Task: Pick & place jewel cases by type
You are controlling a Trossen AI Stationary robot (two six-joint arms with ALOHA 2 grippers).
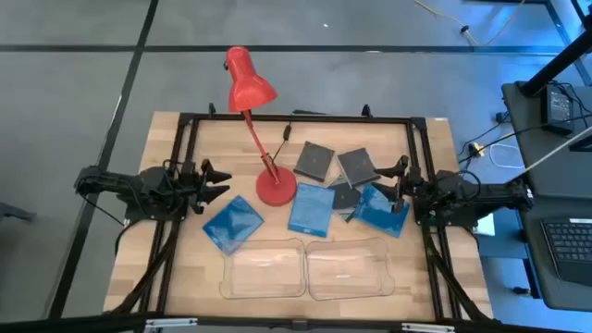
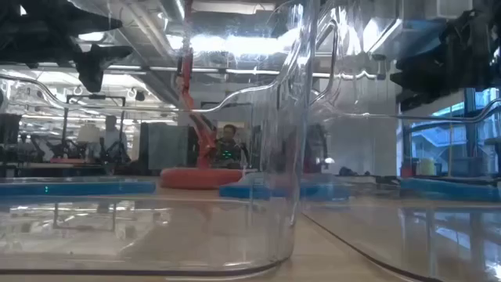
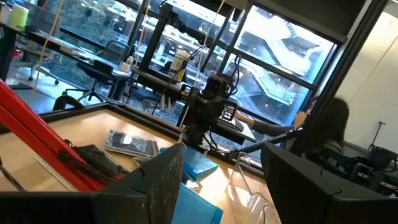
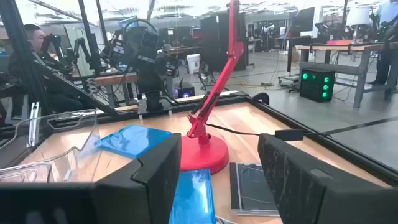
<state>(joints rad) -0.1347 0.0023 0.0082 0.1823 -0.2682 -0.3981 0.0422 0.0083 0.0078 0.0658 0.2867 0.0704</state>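
Note:
Three translucent blue jewel cases lie flat on the wooden table: one at the left (image 1: 232, 224), one in the middle (image 1: 312, 209), one at the right (image 1: 379, 213). Two dark grey cases (image 1: 314, 160) (image 1: 358, 166) lie farther back, and a third dark one (image 1: 344, 196) is partly under the blue ones. My left gripper (image 1: 225, 180) stands open above the table, beside the left blue case, with nothing between its fingers (image 3: 227, 186). My right gripper (image 1: 396, 182) stands open over the right-hand cluster, also with nothing between its fingers (image 4: 217, 186).
A red desk lamp stands mid-table on its round base (image 1: 276, 190), its arm slanting to the head (image 1: 248, 81) beyond the far edge. Two clear plastic trays (image 1: 264, 270) (image 1: 347, 268) sit side by side at the near edge. A black frame (image 1: 296, 118) rims the table.

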